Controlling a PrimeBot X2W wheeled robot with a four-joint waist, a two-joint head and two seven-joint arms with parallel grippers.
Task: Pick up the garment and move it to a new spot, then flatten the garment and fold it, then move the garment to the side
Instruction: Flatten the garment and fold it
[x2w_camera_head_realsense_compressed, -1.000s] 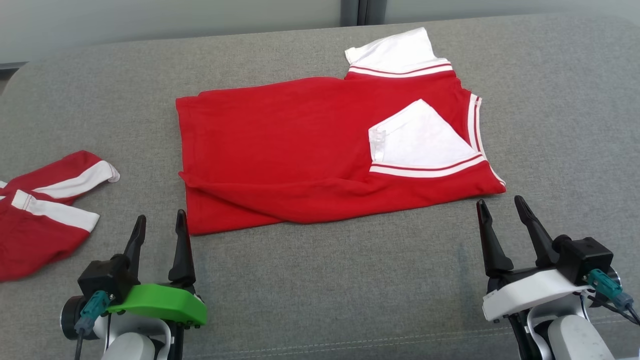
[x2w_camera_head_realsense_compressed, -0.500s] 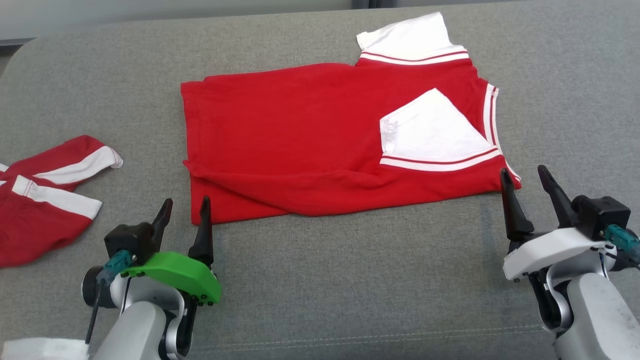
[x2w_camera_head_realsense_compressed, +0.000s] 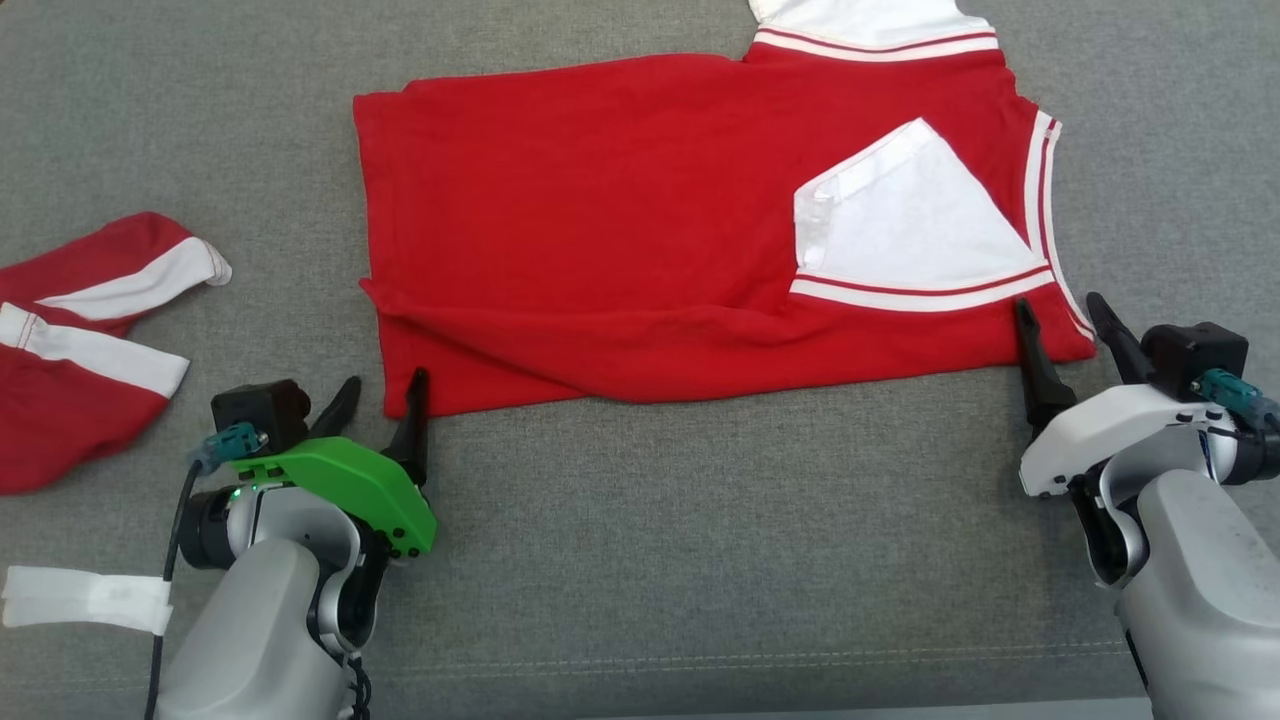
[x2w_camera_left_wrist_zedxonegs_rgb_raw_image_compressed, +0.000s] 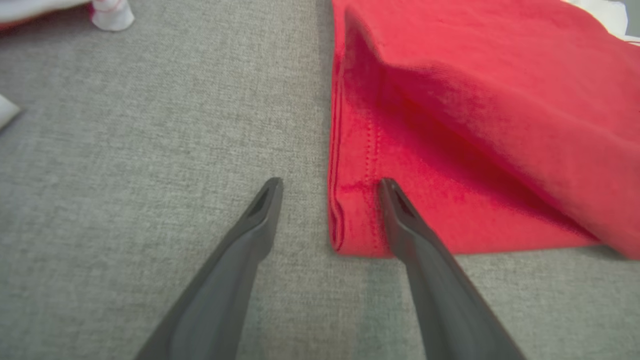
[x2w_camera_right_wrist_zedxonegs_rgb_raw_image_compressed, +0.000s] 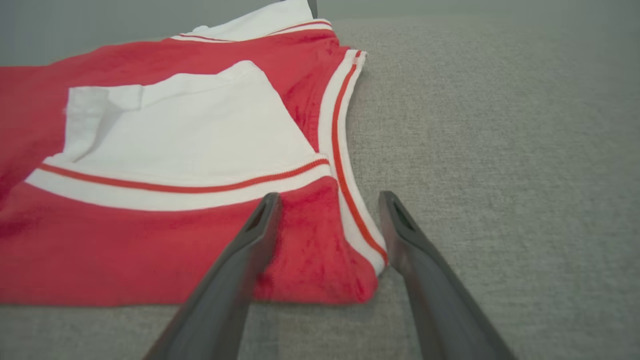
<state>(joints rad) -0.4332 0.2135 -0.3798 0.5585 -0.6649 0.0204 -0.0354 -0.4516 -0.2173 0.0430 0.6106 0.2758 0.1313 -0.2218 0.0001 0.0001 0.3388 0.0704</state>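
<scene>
Folded red-and-white fabric shirt (x2w_camera_head_realsense_compressed: 620, 230) on grey woven cushion (x2w_camera_head_realsense_compressed: 700, 540). Left gripper (x2w_camera_head_realsense_compressed: 386, 378) wide apart, straddling the shirt's 7 o'clock corner. Right gripper (x2w_camera_head_realsense_compressed: 1057, 300) wide apart, straddling its 4 o'clock corner.

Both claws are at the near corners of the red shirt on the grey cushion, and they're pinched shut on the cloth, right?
Not shut: the left gripper and right gripper are at the red shirt's near corners on the grey cushion, but both stand open, fingers astride the cloth. The two wrist views show it.
</scene>
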